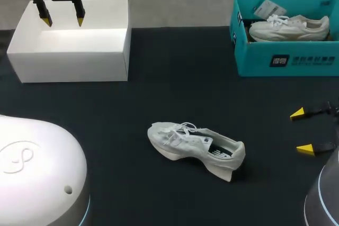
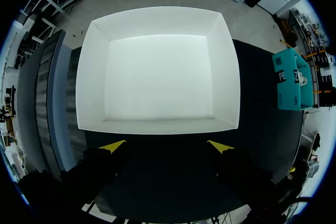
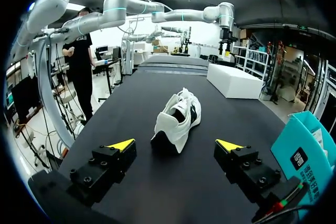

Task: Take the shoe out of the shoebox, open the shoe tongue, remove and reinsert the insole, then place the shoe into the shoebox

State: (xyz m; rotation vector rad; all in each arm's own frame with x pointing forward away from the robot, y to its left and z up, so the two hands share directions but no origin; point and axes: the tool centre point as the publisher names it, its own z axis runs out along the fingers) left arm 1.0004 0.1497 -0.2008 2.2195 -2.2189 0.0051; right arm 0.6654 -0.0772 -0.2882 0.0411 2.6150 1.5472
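Right, starting over on the left: the left gripper (image 1: 63, 22) hangs above the white box (image 1: 69, 64), its yellow-tipped fingers spread wide with nothing between them. From the left wrist view that gripper (image 2: 167, 146) sits above the near wall of the white box (image 2: 157, 77), looking straight down into its bare white floor. The box stands at the far-left corner of the black counter (image 1: 159, 78).

Moving across, there is a broad stretch of open dark counter in front of the box and all through the middle. And there is the shoe (image 1: 196, 144), out on the counter, well apart from both boxes, toe toward the left, heel toward the right, laces loose and the opening showing dark inside. Free surface surrounds it on every side.

Further right, at the far-right corner, stands the teal shoebox (image 1: 286, 62), open at the top, with a second shoe (image 1: 288, 27) lying inside against its walls.

Finally the right gripper (image 1: 302, 130) comes in at the right edge, well above the counter, fingers wide apart and holding nothing. In the right wrist view the gripper (image 3: 176, 145) points along the counter, the shoe (image 3: 176, 119) lying just ahead of its fingers with the heel nearest them, not touching, and the teal shoebox (image 3: 304, 150) off beside it.
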